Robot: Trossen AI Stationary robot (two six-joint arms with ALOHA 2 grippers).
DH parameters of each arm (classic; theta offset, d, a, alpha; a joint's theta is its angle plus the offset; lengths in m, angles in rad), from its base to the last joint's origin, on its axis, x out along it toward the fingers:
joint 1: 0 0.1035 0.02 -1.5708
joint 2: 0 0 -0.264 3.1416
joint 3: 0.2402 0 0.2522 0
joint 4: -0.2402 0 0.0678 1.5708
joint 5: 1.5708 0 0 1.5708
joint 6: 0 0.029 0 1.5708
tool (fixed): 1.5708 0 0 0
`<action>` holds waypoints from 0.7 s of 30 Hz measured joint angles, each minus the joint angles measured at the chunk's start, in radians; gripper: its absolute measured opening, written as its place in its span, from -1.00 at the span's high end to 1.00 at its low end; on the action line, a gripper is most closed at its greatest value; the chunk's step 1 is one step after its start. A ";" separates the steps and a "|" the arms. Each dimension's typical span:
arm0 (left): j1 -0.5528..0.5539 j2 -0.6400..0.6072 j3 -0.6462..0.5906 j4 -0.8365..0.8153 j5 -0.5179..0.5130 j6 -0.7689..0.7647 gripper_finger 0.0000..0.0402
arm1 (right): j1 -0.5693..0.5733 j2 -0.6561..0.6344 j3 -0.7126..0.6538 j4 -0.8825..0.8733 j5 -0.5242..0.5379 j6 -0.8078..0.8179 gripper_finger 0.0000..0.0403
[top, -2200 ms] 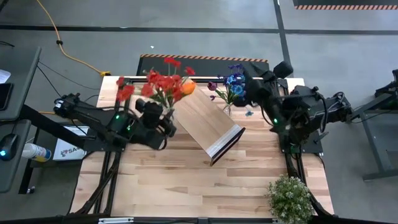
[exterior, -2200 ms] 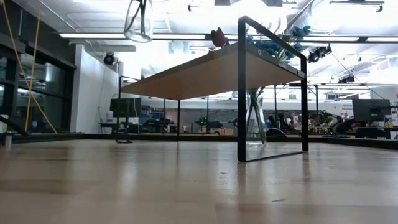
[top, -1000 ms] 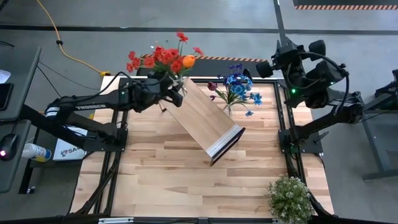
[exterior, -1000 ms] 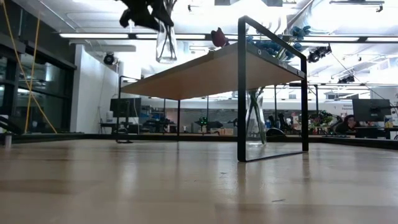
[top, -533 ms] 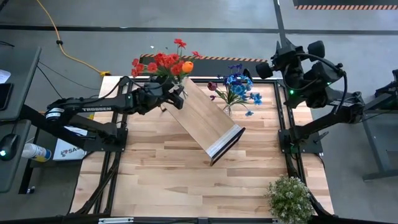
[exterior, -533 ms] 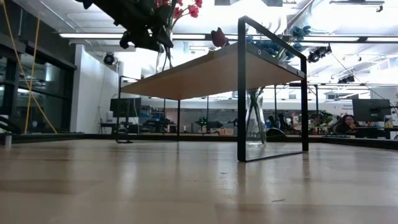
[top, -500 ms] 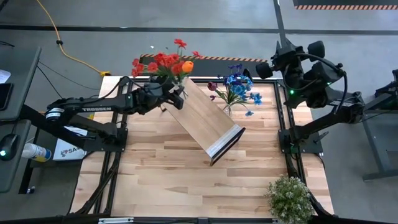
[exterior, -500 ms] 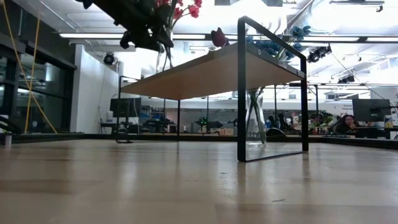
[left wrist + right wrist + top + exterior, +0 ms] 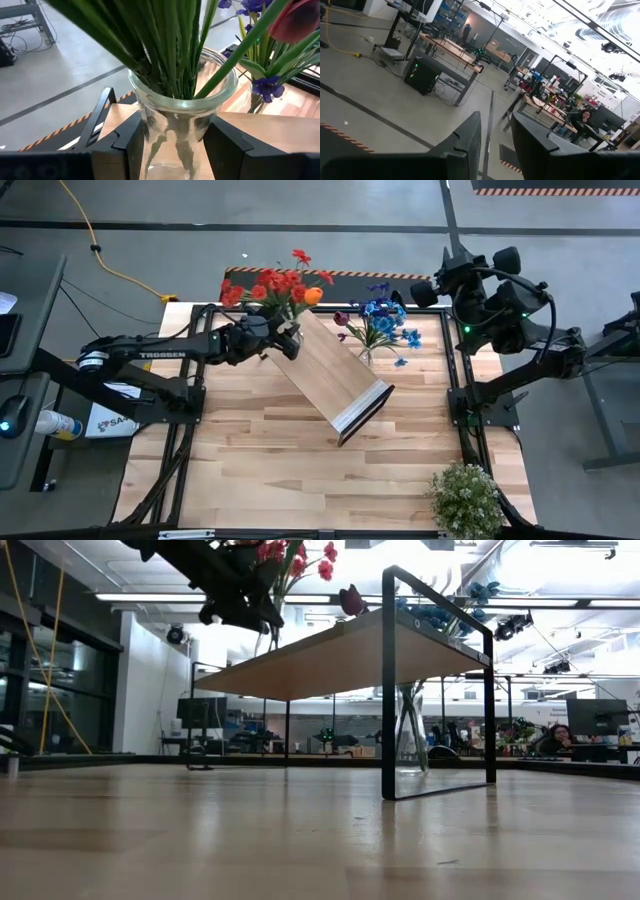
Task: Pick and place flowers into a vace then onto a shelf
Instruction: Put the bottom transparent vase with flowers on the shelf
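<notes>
Overhead, the left end effector (image 9: 283, 340) grips a glass vase (image 9: 290, 338) of red and orange flowers (image 9: 277, 285) at the shelf's (image 9: 330, 370) upper-left end. Low down, that vase (image 9: 268, 635) hangs upper left, at the shelf's far end. Wrist-on, fingers (image 9: 127, 142) clamp the vase. The right end effector (image 9: 492, 137), raised upper right, shows a narrow gap, gripping nothing.

One camera looked straight down on the light-wood board shelf with dark frame (image 9: 330, 370), another eyed it level from the tabletop, wrist cameras peered forward.
</notes>
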 joint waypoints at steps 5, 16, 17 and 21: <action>0.000 0.007 0.002 0.003 0.001 -0.004 -0.09 | 0.000 0.000 0.000 -0.001 0.017 0.000 0.51; 0.000 0.007 -0.001 -0.024 0.008 -0.026 -0.23 | 0.000 0.000 0.000 -0.013 0.025 0.000 0.51; 0.000 0.007 -0.001 -0.024 0.013 -0.026 -0.22 | 0.000 0.000 0.000 -0.013 0.025 0.000 0.51; 0.000 0.007 -0.001 -0.019 0.039 -0.026 -0.20 | 0.000 0.000 0.000 -0.014 0.025 0.000 0.51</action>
